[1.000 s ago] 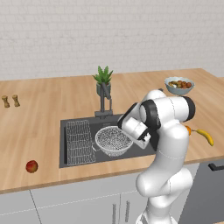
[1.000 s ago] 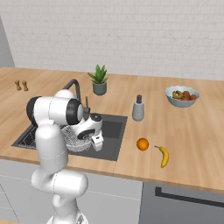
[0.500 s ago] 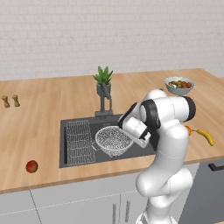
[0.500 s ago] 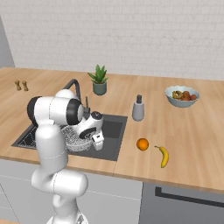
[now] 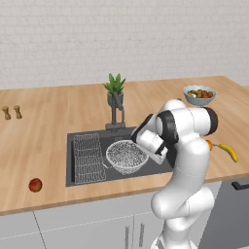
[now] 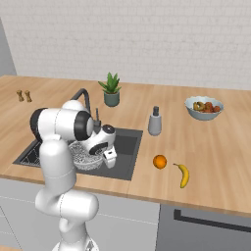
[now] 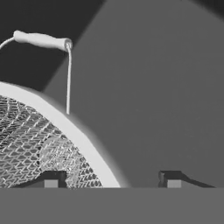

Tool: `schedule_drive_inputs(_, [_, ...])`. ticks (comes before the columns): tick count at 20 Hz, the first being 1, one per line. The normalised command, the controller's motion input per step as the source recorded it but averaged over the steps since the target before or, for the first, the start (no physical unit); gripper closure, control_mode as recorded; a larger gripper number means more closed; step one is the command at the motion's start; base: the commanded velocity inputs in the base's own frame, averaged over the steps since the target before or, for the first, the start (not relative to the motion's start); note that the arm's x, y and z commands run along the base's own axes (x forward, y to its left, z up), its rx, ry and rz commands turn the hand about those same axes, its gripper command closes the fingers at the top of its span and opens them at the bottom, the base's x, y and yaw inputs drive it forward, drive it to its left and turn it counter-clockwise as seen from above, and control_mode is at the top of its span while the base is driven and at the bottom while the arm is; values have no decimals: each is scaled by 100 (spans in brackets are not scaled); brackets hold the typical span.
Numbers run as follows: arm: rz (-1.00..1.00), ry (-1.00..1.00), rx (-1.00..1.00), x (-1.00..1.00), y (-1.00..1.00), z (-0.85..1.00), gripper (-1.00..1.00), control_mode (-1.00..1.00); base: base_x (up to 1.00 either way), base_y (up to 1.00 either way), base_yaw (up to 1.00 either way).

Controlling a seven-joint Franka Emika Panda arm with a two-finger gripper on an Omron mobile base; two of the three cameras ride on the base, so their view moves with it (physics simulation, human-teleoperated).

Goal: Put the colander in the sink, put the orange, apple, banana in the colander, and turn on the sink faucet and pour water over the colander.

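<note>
The wire-mesh colander (image 5: pixel 125 155) (image 6: pixel 82 154) sits in the dark sink (image 5: pixel 71 160) (image 6: pixel 125 147), to the right of the rack. My gripper (image 7: pixel 111 180) (image 5: pixel 147 151) is open low over the colander's right edge. Its white rim (image 7: pixel 74 131) runs between the spread fingertips (image 7: pixel 51 179), and a wire handle (image 7: pixel 41 40) sticks out beyond. The orange (image 5: pixel 209 144) (image 6: pixel 159 162) and the banana (image 5: pixel 228 151) (image 6: pixel 184 175) lie on the counter right of the sink. The apple (image 5: pixel 35 185) rests on the counter at the front left. The faucet (image 5: pixel 115 112) (image 6: pixel 86 98) stands behind the basin; no water runs.
A flat wire rack (image 5: pixel 88 155) lies in the sink's left half. Behind the faucet stands a potted plant (image 5: pixel 115 88). A bowl of fruit (image 5: pixel 199 95) sits at the back right, a grey bottle (image 6: pixel 155 121) right of the sink, and two small shakers (image 5: pixel 11 112) at the far left.
The gripper's fingers have spread apart and let go of the colander's rim. The arm and the colander have stayed where they were.
</note>
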Motion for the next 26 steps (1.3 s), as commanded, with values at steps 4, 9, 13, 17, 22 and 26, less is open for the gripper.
schedule_drive_inputs(4, [0,0,0,-8,0,39,-100,-100,0,0,0])
schedule_drive_inputs(9, [0,0,0,-38,-10,70,-100,-100,0,0,0])
schedule_drive_inputs(13, [4,3,0,-46,-33,77,-100,-100,0,0,0])
schedule_drive_inputs(17, [7,12,0,-39,-43,96,-100,-100,0,0,0])
schedule_drive_inputs(22, [6,14,0,-20,-39,92,-100,-100,0,0,0])
schedule_drive_inputs(26, [9,15,-1,-29,-39,74,-100,-100,0,0,0])
